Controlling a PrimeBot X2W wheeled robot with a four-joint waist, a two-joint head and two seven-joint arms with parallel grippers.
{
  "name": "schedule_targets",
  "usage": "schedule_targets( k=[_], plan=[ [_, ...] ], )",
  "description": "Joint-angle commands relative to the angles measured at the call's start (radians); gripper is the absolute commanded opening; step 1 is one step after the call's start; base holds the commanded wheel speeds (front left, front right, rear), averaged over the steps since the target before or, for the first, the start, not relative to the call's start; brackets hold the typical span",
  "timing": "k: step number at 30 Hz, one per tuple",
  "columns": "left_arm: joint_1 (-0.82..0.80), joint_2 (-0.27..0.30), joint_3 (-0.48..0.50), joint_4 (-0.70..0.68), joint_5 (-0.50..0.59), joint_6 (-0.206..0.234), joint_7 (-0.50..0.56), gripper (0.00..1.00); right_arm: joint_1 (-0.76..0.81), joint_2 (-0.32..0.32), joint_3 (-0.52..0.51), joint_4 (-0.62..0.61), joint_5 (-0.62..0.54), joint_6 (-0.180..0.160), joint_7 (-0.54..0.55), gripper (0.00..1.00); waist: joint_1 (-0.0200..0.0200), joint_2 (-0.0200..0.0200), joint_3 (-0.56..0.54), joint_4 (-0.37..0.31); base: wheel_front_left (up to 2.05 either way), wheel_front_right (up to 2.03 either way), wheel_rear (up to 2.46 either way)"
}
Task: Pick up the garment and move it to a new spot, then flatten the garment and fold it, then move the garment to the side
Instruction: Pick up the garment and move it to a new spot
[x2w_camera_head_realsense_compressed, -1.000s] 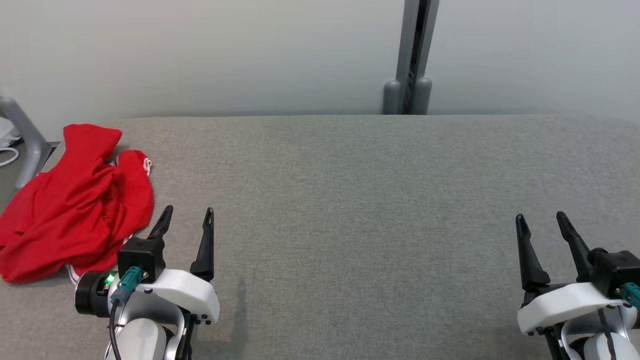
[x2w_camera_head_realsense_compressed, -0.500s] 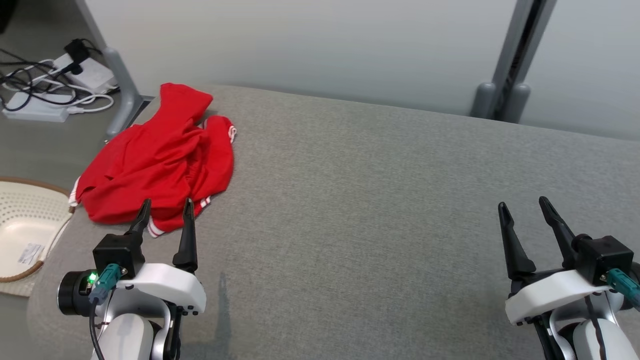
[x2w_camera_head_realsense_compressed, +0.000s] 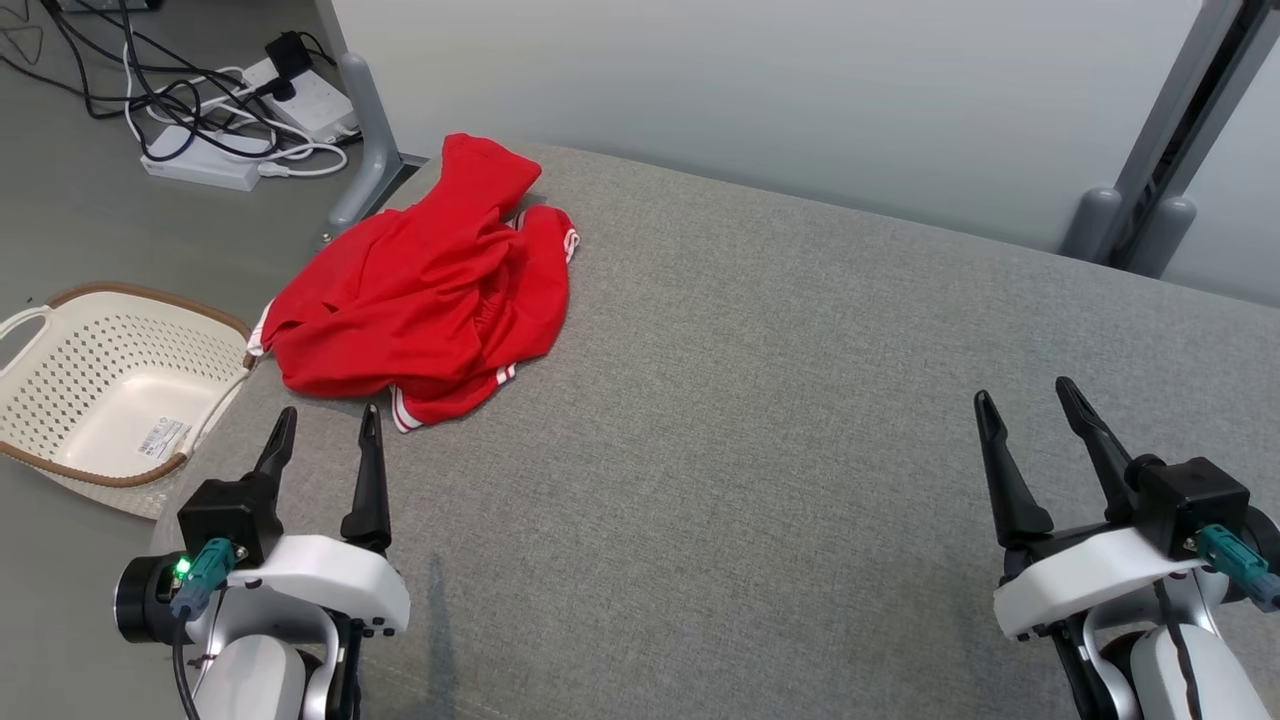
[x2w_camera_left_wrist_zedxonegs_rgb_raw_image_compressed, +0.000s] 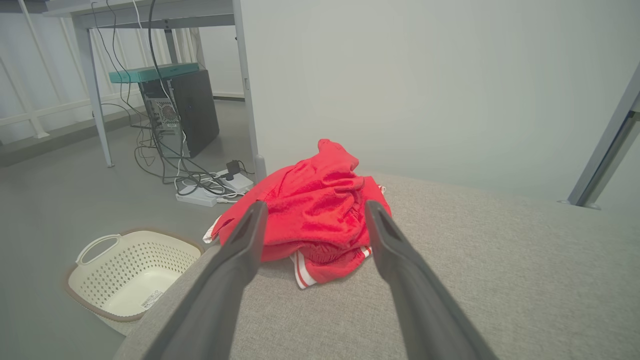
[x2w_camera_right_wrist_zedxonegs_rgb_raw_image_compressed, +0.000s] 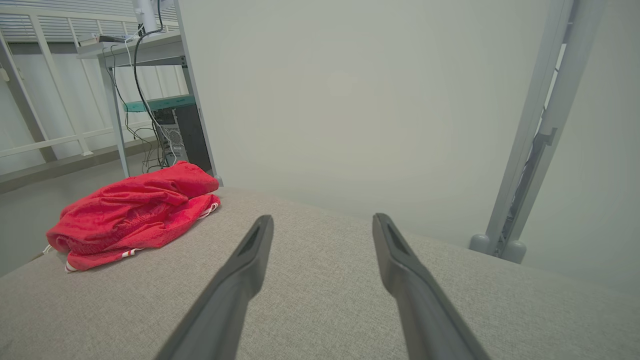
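A cream basket (x2w_camera_head_realsense_compressed: 100, 350) with holes in its walls sits on the floor at the far left, just beside the desk (x2w_camera_head_realsense_compressed: 760, 420). Beyond the basket lie a power strip (x2w_camera_head_realsense_compressed: 200, 170) and tangled cables. The left tool (x2w_camera_head_realsense_compressed: 330, 412) hovers over the desk's near left corner, fingers spread wide and holding nothing, with its tips near the garment (x2w_camera_head_realsense_compressed: 430, 290). The red garment, white-striped at the hem, lies crumpled by the desk's far left corner and reaches the left edge. The right tool (x2w_camera_head_realsense_compressed: 1024, 392) is over the near right side, also spread wide and empty, well apart from the garment. A gray post (x2w_camera_head_realsense_compressed: 1170, 130) stands behind the desk.
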Motion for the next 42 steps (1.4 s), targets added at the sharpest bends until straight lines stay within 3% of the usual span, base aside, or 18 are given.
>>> schedule_targets(
  k=[1,14,25,29,33,42],
  plan=[
    [-0.006,0.003,0.000,0.002,-0.005,0.007,-0.006,1.00,-0.003,-0.004,0.000,-0.002,0.007,0.000,0.002,1.00,0.0000,0.0000,-0.001,0.003,0.00,0.00,0.00],
    [-0.045,-0.003,-0.012,0.003,-0.025,-0.001,-0.002,1.00,-0.007,-0.015,0.008,-0.016,0.018,0.000,0.013,1.00,0.0000,0.0000,0.019,-0.005,0.00,0.00,0.00],
    [-0.307,0.044,-0.026,-0.005,-0.054,-0.064,0.146,1.00,-0.044,-0.042,0.019,-0.064,0.017,0.000,0.045,1.00,0.0000,0.0000,0.127,-0.087,0.00,0.00,0.00],
    [-0.381,0.068,-0.016,0.055,-0.073,-0.082,0.213,1.00,-0.063,-0.053,0.026,-0.078,0.023,0.000,0.050,1.00,0.0000,0.0000,0.175,-0.126,0.00,0.00,0.00],
    [-0.490,0.103,0.011,0.214,-0.109,-0.095,0.302,1.00,-0.098,-0.067,0.035,-0.100,0.028,0.000,0.058,1.00,0.0000,0.0000,0.267,-0.185,0.00,0.00,0.00],
    [-0.603,0.190,0.084,0.500,-0.155,-0.083,0.318,1.00,-0.156,-0.075,0.050,-0.113,0.037,0.000,0.043,1.00,0.0000,0.0000,0.401,-0.268,0.00,0.00,0.00]
  ],
)
